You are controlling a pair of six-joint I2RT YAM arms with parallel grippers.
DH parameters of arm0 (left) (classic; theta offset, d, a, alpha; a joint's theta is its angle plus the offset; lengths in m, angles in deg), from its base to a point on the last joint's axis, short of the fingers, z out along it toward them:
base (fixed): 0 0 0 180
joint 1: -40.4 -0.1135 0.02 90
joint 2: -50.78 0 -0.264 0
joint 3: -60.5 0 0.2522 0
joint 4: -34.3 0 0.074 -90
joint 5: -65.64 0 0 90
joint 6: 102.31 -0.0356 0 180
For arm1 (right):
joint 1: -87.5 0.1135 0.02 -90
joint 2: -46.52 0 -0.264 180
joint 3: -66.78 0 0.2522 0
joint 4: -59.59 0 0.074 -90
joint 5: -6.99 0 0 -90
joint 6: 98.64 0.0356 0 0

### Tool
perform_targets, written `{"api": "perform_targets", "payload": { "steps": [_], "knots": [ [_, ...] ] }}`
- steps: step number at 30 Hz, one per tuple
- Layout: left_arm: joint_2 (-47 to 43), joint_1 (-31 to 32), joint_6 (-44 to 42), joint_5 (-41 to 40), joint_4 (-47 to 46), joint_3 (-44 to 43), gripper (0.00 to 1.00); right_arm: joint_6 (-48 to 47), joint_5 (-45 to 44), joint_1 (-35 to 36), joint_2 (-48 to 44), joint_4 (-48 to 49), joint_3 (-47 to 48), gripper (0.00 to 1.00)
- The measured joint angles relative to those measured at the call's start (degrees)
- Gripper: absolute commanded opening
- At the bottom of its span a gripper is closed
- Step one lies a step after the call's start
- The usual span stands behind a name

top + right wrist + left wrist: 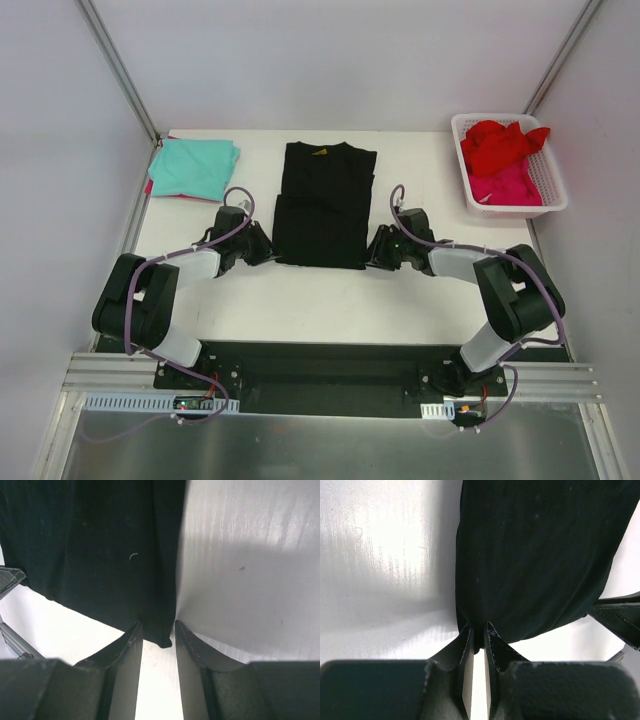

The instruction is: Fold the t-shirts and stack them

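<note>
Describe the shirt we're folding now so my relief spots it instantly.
Look at the middle of the white table, between the teal t-shirt far left and the white basket far right. The black t-shirt lies flat there. It is the only dark one.

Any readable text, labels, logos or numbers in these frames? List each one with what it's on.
Nothing is legible in any view.
Neck tag, a small yellow-orange one in the collar of the black t-shirt: too small to read.
Teal t-shirt, red shirt, pink shirt, white basket: no print or marking visible.
Wrist views: no text.
</note>
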Motion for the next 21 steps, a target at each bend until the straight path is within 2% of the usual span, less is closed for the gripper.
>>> {"api": "perform_targets", "payload": {
  "steps": [2,7,8,9,12,21],
  "knots": [
    [0.0,0.0,0.0,0.24,0.0,0.0,0.06,0.15,0.02,0.04,0.55,0.35,0.35,0.33],
    [0.0,0.0,0.09,0.68,0.0,0.0,0.05,0.94,0.61,0.33,2.12,1.11,1.14,0.19],
    [0.0,0.0,0.2,0.7,0.0,0.0,0.04,0.98,0.55,0.42,2.29,1.22,1.18,0.14],
    [0.0,0.0,0.28,0.72,0.0,0.0,0.04,1.05,0.55,0.55,2.4,1.22,1.18,0.01],
    [0.0,0.0,0.63,0.74,-0.02,0.0,0.0,1.2,0.5,0.7,2.69,1.16,1.18,0.01],
    [-2.16,0.02,-0.11,0.72,1.79,1.57,0.0,-0.74,-1.07,0.9,-0.33,-3.5,1.11,0.01]
  ]
}}
